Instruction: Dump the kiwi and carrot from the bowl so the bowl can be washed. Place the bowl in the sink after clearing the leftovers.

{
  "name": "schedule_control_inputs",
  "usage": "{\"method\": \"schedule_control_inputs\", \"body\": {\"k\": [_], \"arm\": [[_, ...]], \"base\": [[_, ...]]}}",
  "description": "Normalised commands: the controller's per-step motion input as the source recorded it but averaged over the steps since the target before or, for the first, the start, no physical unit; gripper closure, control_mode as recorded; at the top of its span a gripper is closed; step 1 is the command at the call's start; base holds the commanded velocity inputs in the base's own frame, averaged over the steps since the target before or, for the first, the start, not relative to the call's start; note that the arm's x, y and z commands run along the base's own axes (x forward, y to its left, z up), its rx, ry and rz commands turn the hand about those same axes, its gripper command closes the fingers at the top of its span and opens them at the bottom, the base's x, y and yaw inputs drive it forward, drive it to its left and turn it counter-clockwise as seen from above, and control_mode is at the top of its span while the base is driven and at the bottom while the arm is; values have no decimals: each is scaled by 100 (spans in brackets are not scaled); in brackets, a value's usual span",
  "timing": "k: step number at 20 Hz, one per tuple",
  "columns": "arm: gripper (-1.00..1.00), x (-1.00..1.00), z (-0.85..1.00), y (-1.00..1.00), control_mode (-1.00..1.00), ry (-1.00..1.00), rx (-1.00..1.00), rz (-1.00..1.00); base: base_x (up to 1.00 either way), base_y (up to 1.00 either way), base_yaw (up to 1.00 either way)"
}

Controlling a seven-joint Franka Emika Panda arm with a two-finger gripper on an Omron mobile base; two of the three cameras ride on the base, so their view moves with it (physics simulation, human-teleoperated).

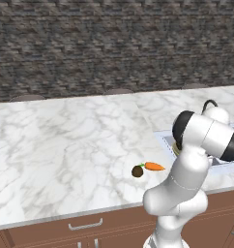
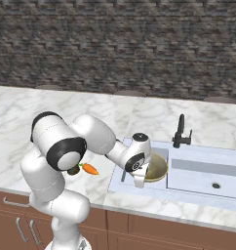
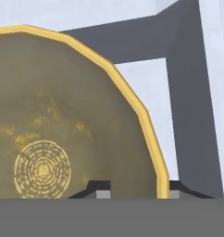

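- The bowl (image 2: 158, 168) sits at the middle of the right base view, in the left end of the sink (image 2: 203, 168), tilted against the divider on its right, with the claw (image 2: 139, 179) right at its left rim.
- In the hand view the bowl (image 3: 63, 120) takes up the left and centre of the frame, and its yellow-tan rim runs down between the two dark fingertips (image 3: 99, 189) at the bottom edge.
- One kiwi (image 1: 137, 171) and one carrot (image 1: 154, 166) lie on the marble tabletop (image 1: 65, 140), lower centre of the left base view, the kiwi touching the carrot's green stem end; both are outside the bowl and left of the sink.
- One bowl, one sink, one black gooseneck faucet (image 2: 181, 131) standing behind the basin, upper right of the bowl.
- The claw is narrowly apart with one fingertip on each side of the bowl's rim, clamped on it.
- In the left base view the arm's elbow hides most of the bowl; only a sliver of rim (image 1: 176, 147) peeks out at the sink's near corner.
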Motion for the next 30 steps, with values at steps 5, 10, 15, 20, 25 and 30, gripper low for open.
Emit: {"method": "schedule_control_inputs", "body": {"k": [5,10,15,20,25,30], "arm": [[100,35,-16,0,-100,3,0,0],[100,10,-6,0,-100,0,1,0],[100,0,22,6,-100,-3,1,0],[-100,0,10,6,-100,0,2,0],[-100,-3,3,0,-100,0,0,0],[-100,-26,72,7,-100,-6,0,-1]], "base": [[0,0,0],[0,0,0],[0,0,0],[0,0,0],[0,0,0],[0,0,0]]}}
